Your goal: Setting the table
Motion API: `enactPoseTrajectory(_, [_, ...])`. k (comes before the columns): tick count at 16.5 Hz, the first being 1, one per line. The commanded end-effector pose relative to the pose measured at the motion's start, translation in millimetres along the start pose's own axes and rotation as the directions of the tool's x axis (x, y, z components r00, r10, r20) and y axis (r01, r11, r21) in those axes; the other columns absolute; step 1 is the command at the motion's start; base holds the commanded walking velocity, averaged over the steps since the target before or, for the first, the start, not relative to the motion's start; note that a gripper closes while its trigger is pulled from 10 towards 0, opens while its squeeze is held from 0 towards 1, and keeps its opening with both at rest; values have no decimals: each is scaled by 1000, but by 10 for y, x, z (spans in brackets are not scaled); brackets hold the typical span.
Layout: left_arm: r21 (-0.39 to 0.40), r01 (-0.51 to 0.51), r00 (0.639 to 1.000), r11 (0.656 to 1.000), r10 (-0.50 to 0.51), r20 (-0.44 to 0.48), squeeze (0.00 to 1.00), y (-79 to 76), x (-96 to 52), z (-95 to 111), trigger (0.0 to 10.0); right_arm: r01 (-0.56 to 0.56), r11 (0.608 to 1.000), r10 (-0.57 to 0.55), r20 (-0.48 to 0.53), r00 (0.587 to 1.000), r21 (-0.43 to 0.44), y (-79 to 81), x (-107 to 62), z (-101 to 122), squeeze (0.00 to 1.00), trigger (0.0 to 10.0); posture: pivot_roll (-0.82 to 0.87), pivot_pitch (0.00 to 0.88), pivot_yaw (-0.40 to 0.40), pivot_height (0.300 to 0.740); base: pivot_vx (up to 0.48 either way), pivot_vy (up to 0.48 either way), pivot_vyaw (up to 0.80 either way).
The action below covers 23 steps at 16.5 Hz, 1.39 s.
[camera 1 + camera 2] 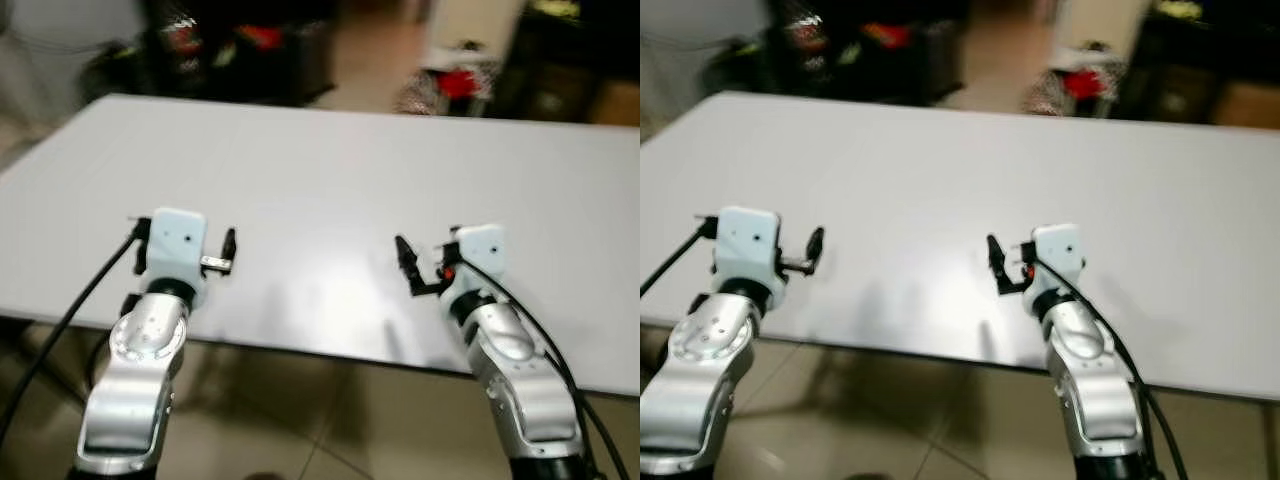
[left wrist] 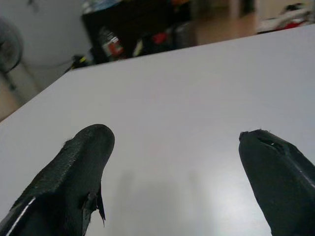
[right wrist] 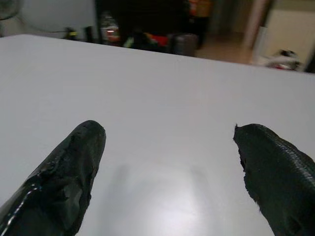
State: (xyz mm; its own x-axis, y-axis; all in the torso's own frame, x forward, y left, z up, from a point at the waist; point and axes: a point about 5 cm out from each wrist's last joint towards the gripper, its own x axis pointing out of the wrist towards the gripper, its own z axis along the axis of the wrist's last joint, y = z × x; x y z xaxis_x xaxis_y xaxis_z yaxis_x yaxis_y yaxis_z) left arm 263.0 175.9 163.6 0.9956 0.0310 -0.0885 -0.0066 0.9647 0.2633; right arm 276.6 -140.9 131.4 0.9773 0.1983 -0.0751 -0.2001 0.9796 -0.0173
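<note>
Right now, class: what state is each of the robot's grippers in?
Left gripper: open, holding nothing, above the white table.
Right gripper: open, holding nothing, above the same table.

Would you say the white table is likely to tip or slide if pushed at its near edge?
Probably not tip: the table is broad and flat, though its legs are hidden. Its smooth, glossy top looks slippery, so the left tool and right tool might skid.
</note>
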Motion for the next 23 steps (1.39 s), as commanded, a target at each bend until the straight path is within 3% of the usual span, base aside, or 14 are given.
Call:
enactPoseTrajectory(1, [12,-15,1000,1000,15,9,0,50,-7,35,10000,-11,1000,10,42,999,4,32,15,95,0,10000,-9,0,5,740,0,401,800])
enactPoseTrajectory(9, [33,-26,998,999,24,63,0,107,4,244,10000,-15,997,9,76,997,82,48,43,158,0,10000,5,0,6,740,0,406,800])
enactPoseTrajectory(20, [27,-27,994,999,24,105,0,112,18,401,10000,-66,993,53,135,989,95,34,68,307,0,10000,3,2,14,740,0,400,800])
enactPoseTrajectory(23, [34,-36,995,999,32,95,0,145,28,389,10000,-61,994,45,156,987,93,37,63,335,0,10000,-1,0,15,740,0,-320,729])
